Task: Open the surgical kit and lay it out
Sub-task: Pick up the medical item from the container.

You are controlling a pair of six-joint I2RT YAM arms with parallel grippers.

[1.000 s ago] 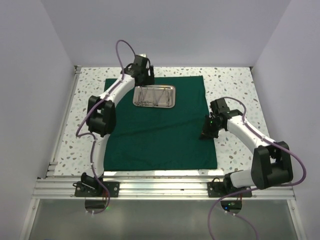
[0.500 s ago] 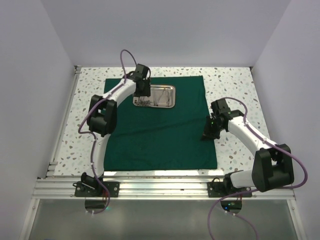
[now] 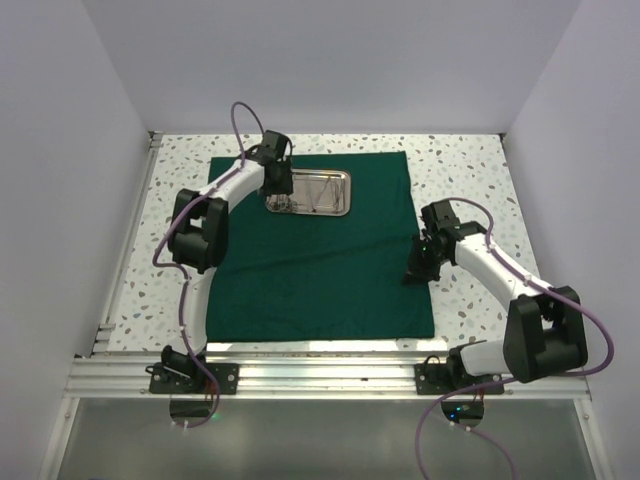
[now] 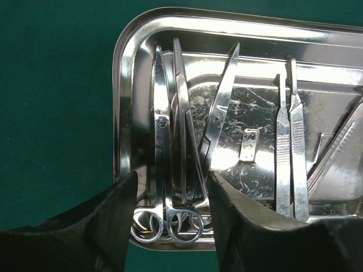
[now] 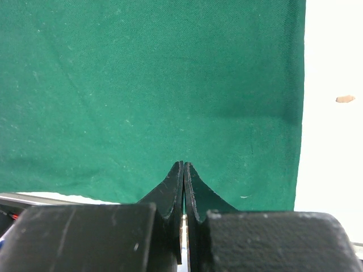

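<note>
The dark green cloth (image 3: 320, 270) lies spread flat as a square sheet. Near its far edge sits the shiny steel tray (image 3: 325, 195), whose rim (image 4: 238, 22) fills the left wrist view. Inside it, scissors (image 4: 160, 130) and forceps (image 4: 184, 113) lie bundled at the left end, with scalpel handles (image 4: 282, 147) further right. My left gripper (image 3: 278, 195) is down over that left end. Its jaws (image 4: 170, 187) are part open on both sides of the bundled ring handles. My right gripper (image 3: 415, 272) hovers over the cloth's right edge, and its fingertips (image 5: 184, 165) are shut with nothing between them.
White speckled tabletop (image 3: 470, 170) borders the cloth on all sides. Pale walls enclose the left, back and right. An aluminium rail (image 3: 320, 375) with both arm bases runs along the near edge. A small brown speck (image 5: 344, 99) lies on the table beside the cloth.
My left gripper moved from behind the tray's far-left corner down onto its left end, and its jaws narrowed around the ring handles. The right arm has barely shifted.
</note>
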